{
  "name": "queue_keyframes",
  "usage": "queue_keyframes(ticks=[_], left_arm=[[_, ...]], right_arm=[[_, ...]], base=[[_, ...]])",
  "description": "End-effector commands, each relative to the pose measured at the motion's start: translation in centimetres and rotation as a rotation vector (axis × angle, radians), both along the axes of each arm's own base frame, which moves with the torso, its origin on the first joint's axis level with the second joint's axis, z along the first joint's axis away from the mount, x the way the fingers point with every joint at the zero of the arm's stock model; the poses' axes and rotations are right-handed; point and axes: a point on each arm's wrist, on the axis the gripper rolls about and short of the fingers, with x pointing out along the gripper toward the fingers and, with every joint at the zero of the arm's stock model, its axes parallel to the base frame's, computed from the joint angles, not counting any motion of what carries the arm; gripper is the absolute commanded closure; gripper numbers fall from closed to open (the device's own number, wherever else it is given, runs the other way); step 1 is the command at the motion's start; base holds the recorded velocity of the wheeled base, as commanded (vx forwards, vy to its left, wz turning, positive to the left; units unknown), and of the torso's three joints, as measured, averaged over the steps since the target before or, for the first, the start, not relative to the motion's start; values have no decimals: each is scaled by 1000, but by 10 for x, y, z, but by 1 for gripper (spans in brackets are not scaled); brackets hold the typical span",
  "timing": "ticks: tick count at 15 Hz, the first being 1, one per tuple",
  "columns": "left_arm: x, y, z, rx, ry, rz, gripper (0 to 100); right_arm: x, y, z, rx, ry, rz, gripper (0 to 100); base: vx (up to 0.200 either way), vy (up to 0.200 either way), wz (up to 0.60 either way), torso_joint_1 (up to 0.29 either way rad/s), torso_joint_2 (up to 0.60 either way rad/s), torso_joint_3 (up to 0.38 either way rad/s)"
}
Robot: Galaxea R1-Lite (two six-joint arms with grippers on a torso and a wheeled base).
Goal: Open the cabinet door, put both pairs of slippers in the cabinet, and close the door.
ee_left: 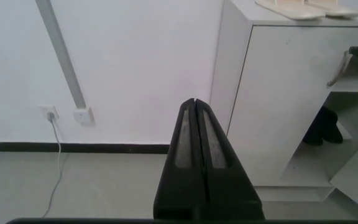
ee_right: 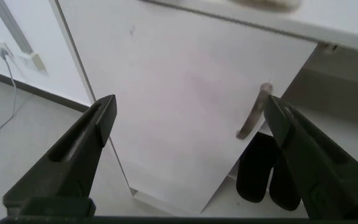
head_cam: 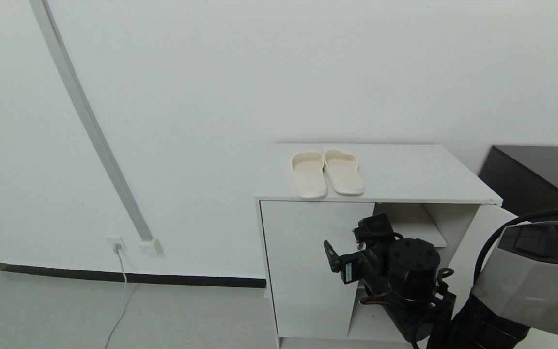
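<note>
Cream slippers are sitting side by side on the cabinet top, near its front left edge. Black slippers are sitting inside, in the lower compartment on the open side. The left door is staying flush; the right door is standing open. The right gripper is hovering before the left door and its handle, jaws spread wide, empty. The left gripper is hanging left of the cabinet over the floor, jaws pressed together, empty. A cable is trailing from a wall socket.
</note>
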Motion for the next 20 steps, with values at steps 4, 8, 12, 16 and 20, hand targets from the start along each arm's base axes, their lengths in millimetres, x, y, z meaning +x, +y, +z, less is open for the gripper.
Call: queue_keyframes(ticks=[4, 8, 12, 16, 20], left_arm=[[0, 0, 0, 0, 1, 1, 100], [0, 0, 0, 0, 1, 1, 100], [0, 0, 0, 0, 1, 1, 100], [0, 0, 0, 1, 1, 1, 100], [0, 0, 0, 1, 1, -1, 100]], right_arm=[[-2, -1, -2, -6, 5, 2, 0], [-1, -2, -1, -30, -6, -1, 0], [7, 6, 14, -37, -82, 2, 0], [28, 22, 63, -32, 71, -32, 0], [42, 39, 114, 71, 166, -160, 0]], base=[[0, 0, 0, 260, -587, -317], [0, 0, 0, 171, -371, -204], [0, 0, 0, 9, -13, -8], [0, 0, 0, 0, 0, 0], [0, 0, 0, 0, 0, 0]])
